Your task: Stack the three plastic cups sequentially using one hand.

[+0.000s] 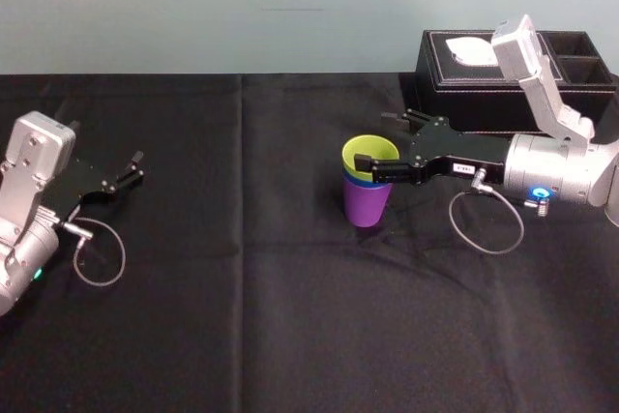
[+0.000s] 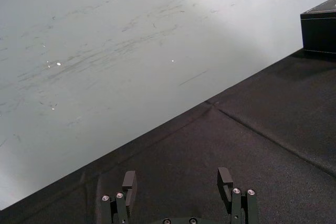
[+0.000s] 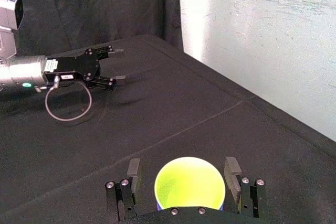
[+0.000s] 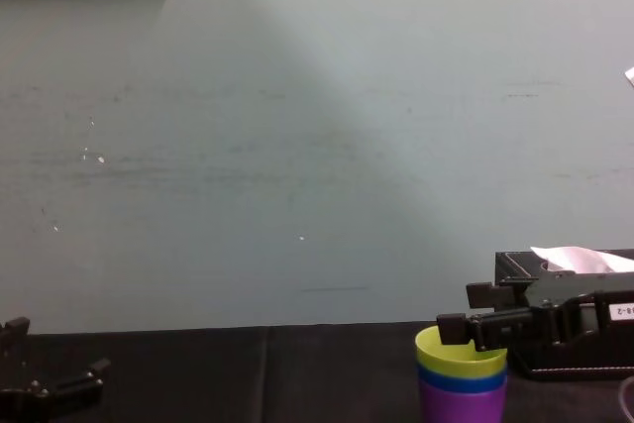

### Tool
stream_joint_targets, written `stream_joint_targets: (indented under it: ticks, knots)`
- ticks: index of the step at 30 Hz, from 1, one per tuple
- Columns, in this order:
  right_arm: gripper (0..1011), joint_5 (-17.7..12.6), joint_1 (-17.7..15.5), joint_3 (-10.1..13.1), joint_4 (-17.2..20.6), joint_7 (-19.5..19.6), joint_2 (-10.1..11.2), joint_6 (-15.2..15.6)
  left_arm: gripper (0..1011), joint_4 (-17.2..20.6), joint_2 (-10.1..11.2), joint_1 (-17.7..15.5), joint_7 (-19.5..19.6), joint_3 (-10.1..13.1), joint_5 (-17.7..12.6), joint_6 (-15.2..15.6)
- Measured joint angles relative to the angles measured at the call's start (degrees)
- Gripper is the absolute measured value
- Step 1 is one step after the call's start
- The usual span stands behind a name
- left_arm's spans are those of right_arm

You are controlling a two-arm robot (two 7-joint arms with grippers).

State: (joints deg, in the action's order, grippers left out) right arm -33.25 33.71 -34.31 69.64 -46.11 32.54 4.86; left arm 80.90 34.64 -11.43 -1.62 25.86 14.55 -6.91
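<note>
Green cup (image 1: 369, 148) sits in blue cup (image 1: 354, 181), blue in purple cup (image 1: 368, 206).
Right gripper (image 1: 373, 139) holds its fingers apart around the green cup; left gripper (image 1: 135, 166) lies far left, fingers apart.

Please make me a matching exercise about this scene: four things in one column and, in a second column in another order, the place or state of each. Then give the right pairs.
Things:
1. yellow-green cup
2. purple cup
3. left gripper
4. right gripper

Places or states:
a. open, at the left of the table, far from the stack
b. bottom of the stack, standing on the table
c. open, fingers on either side of the stack's top
d. top of the stack

Pairs: 1-d, 2-b, 3-a, 4-c.
</note>
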Motion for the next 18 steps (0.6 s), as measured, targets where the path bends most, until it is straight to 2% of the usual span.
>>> stream_joint_targets:
  ticks: [12,18]
  knots:
    - [1003,0.02,-0.04,0.02,0.09,0.15,0.03,0.00,1011,0.00,0.00,0.00,0.00,0.00,0.00,0.00]
    - [1002,-0.59,-3.78,2.54,4.64,3.32,2.65,-0.68,1011,0.00,0.00,0.00,0.00,0.00,0.00,0.00]
